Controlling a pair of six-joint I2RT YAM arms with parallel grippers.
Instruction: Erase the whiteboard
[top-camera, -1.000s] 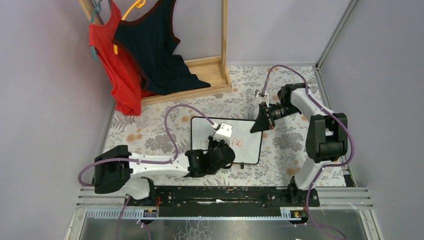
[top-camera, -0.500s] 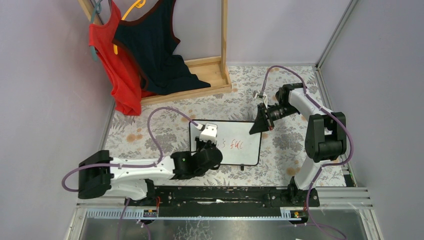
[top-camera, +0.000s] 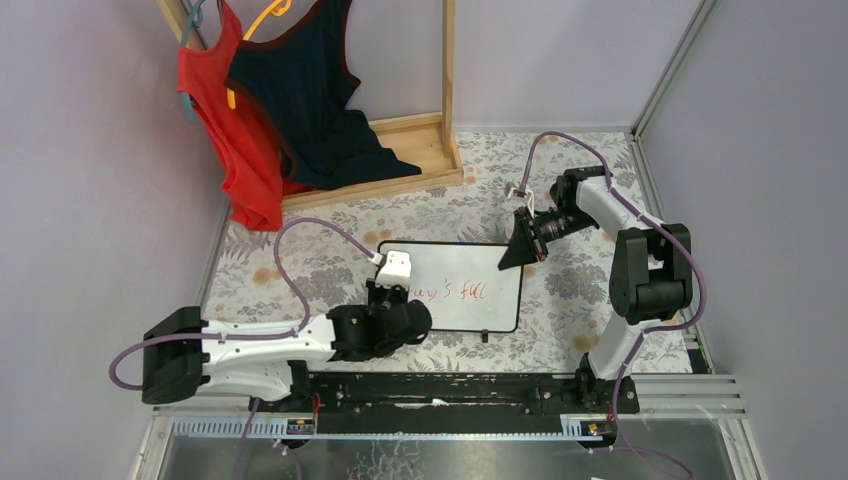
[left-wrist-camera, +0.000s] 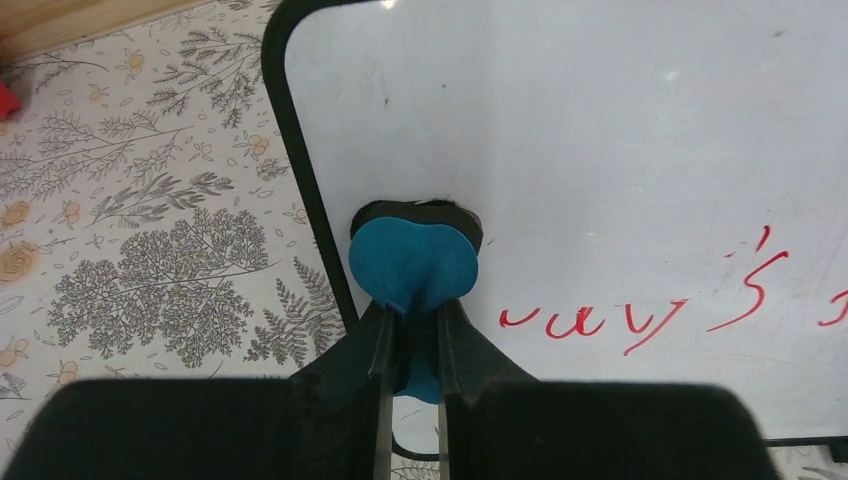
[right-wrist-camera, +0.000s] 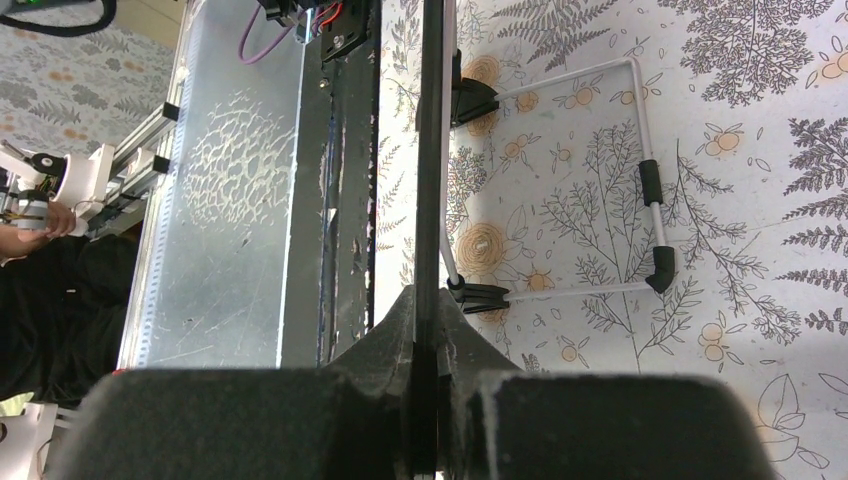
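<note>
Pinching the blue eraser (left-wrist-camera: 415, 265) tight in the left claw (left-wrist-camera: 410, 330), pad flat on the whiteboard (left-wrist-camera: 600, 150) just beyond the fingertips, likely for scrubbing the red writing (left-wrist-camera: 640, 310) off to that claw's right. Clamping the board's frame edge-on in the closed right claw (right-wrist-camera: 428, 310), apparently steadying it on the worktop (left-wrist-camera: 150, 200). Reading only partly: roughly "uuy's", rest unclear.

Arms (top-camera: 262, 348): white shells, black joints.
Cables (top-camera: 565, 134): purple, one per arm.
Left gripper (left-wrist-camera: 412, 320): black fingers.
Wrist camera (top-camera: 393, 265): white box.
</note>
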